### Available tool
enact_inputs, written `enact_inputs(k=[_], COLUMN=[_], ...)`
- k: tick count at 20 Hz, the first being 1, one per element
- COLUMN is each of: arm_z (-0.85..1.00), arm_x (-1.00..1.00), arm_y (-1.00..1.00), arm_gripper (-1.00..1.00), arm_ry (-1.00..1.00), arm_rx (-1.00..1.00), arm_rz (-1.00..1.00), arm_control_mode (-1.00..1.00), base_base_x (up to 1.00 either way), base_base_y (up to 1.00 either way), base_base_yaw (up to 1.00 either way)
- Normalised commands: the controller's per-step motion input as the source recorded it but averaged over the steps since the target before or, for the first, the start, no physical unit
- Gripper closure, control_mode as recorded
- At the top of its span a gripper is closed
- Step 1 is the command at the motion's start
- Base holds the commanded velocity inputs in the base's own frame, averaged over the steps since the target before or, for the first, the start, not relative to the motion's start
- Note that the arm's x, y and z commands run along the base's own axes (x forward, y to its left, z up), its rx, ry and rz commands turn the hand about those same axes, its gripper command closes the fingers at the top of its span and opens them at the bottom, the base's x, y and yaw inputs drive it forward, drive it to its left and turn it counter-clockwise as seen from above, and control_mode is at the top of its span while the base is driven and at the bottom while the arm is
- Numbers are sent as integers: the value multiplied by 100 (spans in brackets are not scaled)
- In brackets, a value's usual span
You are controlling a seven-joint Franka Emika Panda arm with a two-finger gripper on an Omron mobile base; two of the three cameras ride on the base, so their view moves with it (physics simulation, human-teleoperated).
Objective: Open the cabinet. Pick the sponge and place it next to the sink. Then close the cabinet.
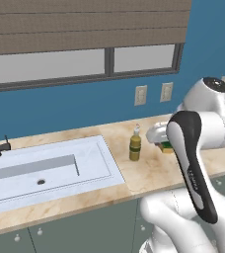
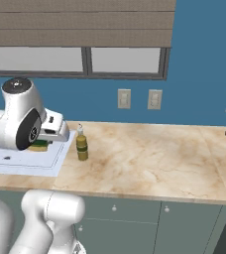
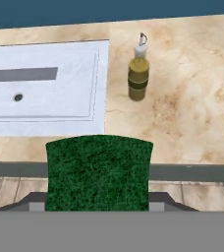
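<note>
You've got the sponge (image 3: 98, 172) clamped between the jaws (image 3: 98, 209), green scrub face toward the camera, carried above the front edge of the surface (image 3: 192, 118). It's soft and light, so it will squash rather than slip; the grip looks centred across its width, which I'd keep. Ahead of the jaws and to the left sits the sink (image 3: 45, 106); ahead and slightly right stands a soap bottle (image 3: 138, 74), upright and just beside the sink rim. That leaves a bare strip between rim and bottle, tight. My call: more open room lies right of the bottle, or on the front strip directly below. Watch the bottle, it looks tippy. The surface edge runs under the jaws, so set down further in.
</note>
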Motion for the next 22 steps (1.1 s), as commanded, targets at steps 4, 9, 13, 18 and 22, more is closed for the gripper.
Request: enact_inputs(k=[4,9,13,18,22], arm_z=[-47,-53,-71,-77,-41], arm_x=[0,0,0,0,8], arm_y=[0,0,0,0,0], arm_gripper=[100,100,100,100,100], arm_ry=[0,0,0,-8,-1], arm_rx=[-1,-6,-5,0,0], arm_rz=[0,0,0,0,0], arm_control_mode=[-100,-100,-100,-100,-100], base_base_x=[0,0,0,0,0], base_base_y=[0,0,0,0,0], base_base_yaw=[0,0,0,0,0])
